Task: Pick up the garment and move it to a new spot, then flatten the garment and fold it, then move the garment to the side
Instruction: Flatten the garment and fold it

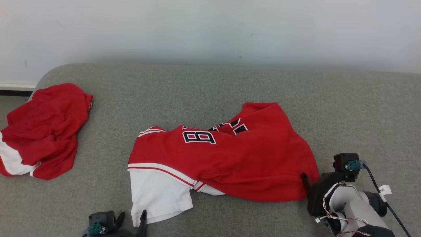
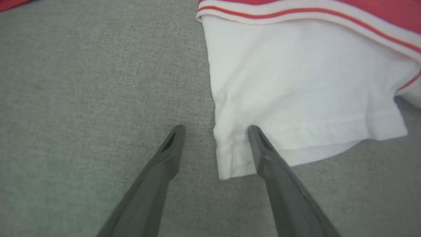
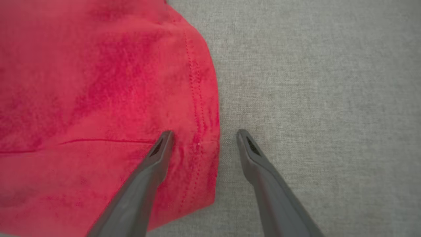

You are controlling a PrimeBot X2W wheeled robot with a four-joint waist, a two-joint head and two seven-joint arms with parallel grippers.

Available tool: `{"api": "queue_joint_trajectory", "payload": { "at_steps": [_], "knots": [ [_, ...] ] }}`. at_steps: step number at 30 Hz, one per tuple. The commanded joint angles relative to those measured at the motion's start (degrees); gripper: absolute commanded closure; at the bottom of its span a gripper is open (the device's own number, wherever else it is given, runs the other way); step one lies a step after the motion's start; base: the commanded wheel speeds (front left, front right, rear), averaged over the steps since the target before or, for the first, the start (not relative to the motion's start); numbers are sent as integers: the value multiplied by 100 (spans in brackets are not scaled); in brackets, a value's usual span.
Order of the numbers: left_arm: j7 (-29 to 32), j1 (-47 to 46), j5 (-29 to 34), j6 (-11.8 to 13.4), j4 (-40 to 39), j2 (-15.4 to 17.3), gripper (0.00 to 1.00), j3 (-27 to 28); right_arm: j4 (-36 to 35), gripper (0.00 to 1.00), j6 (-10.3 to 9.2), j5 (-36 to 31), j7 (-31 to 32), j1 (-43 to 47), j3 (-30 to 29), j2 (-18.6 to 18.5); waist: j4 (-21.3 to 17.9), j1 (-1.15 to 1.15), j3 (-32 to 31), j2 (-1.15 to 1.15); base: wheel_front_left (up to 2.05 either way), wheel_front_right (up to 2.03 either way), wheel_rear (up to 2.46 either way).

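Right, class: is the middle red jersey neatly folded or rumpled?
Rumpled, not folded: the red jersey lies loosely spread, cloth bunched over its number, white panel sticking out.

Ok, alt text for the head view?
A red jersey with dark numerals and a white sleeve lies rumpled on a grey surface. The open left gripper is at the sleeve's corner, the open right gripper at the red hem. Another red garment sits far left.

Even, soft lighting, faint shadows, no glare, head view sharp, both wrist views slightly blurred
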Motion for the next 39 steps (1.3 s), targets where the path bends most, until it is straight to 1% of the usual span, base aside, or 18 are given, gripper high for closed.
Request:
{"api": "queue_joint_trajectory", "payload": {
  "at_steps": [1, 4, 5, 6, 7, 8, 9, 10, 11, 13, 16, 19, 22, 27, 28, 33, 35, 39],
  "knots": [
    [17, -20, -57, 22, 152, 5, 0, -21, 161, 0, -13, 14, 65, -83, -4, 12, 96, -1, 104, 0, 0, 0, 0],
    [71, -135, -190, -27, 380, -2, 0, -152, 692, 0, -13, -196, 357, -192, -28, 29, 150, -1, 169, 0, 0, 0, 0],
    [97, -163, -209, -40, 432, -8, 21, -190, 788, 0, -13, -244, 398, -216, -28, 37, 157, -1, 180, 0, 0, 0, 0],
    [127, -192, -240, -63, 491, -11, 51, -234, 877, 0, -13, -287, 437, -231, -16, 46, 166, -1, 191, 0, 0, 0, 0],
    [140, -215, -275, -77, 541, -13, 74, -276, 962, 0, -13, -310, 485, -248, 6, 59, 173, -1, 201, 0, 0, 0, 0],
    [199, -248, -321, -91, 605, -20, 100, -333, 1052, 0, -12, -356, 546, -264, 38, 71, 177, -1, 215, 0, 0, 0, 0],
    [262, -272, -403, -107, 670, -30, 100, -400, 1135, 52, -12, -386, 612, -277, 67, 82, 175, -1, 225, 0, 0, 0, 0],
    [292, -289, -476, -119, 704, -47, 100, -460, 1194, 95, -11, -392, 657, -292, 103, 96, 168, -1, 236, 0, 0, 0, 0],
    [329, -320, -541, -134, 745, -53, 100, -526, 1251, 100, -7, -395, 713, -314, 142, 109, 157, -1, 248, 0, 0, 0, 0],
    [314, -377, -670, -152, 759, -48, 100, -616, 1291, 100, -6, -349, 674, -349, 158, 123, 129, -1, 259, 0, 0, 0, 0],
    [81, -508, -916, -146, 638, -61, 100, -629, 1152, 100, -6, -279, 355, -459, 86, 84, 72, -1, 235, 0, 0, 0, 0],
    [-242, -631, -1323, -185, 339, -35, 100, -470, 960, 100, -14, -174, 21, -560, 10, 69, 5, -1, 162, 0, 0, 0, 0],
    [-353, -797, -1713, -245, -112, -5, 100, -352, 657, 100, -14, 71, -225, -731, 12, 71, -57, -1, 75, 0, 0, 0, 0],
    [173, -1306, -2462, -297, -1104, 82, 100, -202, -127, 100, -14, 640, -296, -985, 158, -109, -193, -1, 40, 0, 0, 0, 0],
    [173, -1306, -2462, -297, -1104, 82, 100, -202, -127, 100, -14, 640, -296, -985, 158, -109, -193, -1, 40, 0, 0, 0, 0],
    [1005, -2093, -3176, -287, -1894, 280, 100, 53, -1188, 100, -13, 1384, 174, -1329, 332, -376, -417, -1, 246, 0, 0, 0, 0],
    [1247, -2485, -3370, -166, -2090, 354, 100, 195, -1574, 100, -13, 1688, 513, -1508, 377, -469, -530, -1, 451, 0, 0, 0, 0],
    [1486, -3472, -3478, 196, -2281, 519, 100, 467, -2126, 100, -13, 2149, 1164, -2190, 367, -582, -808, -1, 1067, 0, 0, 0, 0]
  ]
}}
